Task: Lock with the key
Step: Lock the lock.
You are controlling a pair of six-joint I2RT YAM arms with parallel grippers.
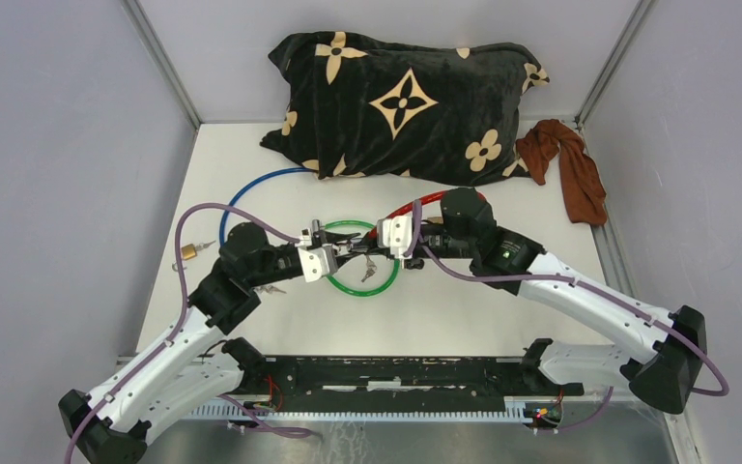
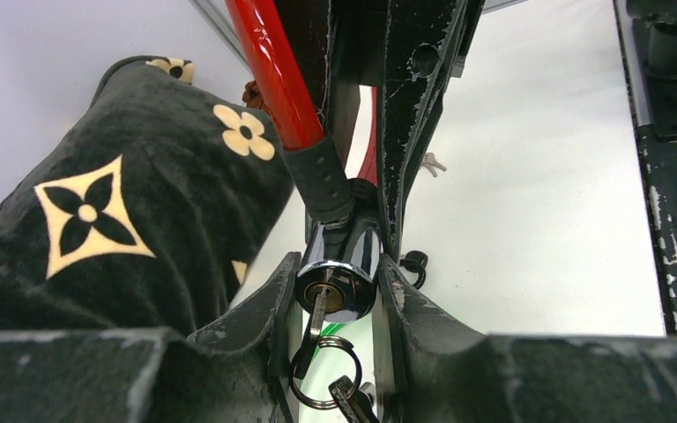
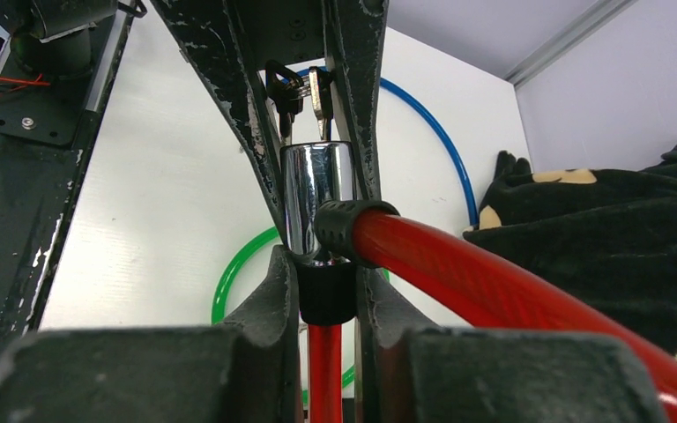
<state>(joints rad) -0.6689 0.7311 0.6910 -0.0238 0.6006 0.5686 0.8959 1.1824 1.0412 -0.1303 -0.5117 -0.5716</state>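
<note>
- Top view: the red cable lock (image 1: 429, 200) is held over the middle of the table (image 1: 502, 319), between the left gripper (image 1: 331, 253) and the right gripper (image 1: 389, 235). A key ring (image 1: 368, 272) is seen lying on the table below.
- Left wrist: the lock cylinder (image 2: 336, 284) is clamped by the left gripper. The key (image 2: 316, 310) is seated in the keyhole and gripped by nothing.
- Right wrist: the black collar (image 3: 326, 291) under the cylinder is pinched by the right gripper. Both cable ends appear joined at the cylinder, so the turn of the key is judged still to be done.

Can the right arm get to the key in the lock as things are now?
Probably not. The right gripper is clamped on the cable end, and the key sits in the far face of the lock, between the fingers of the left gripper.
</note>
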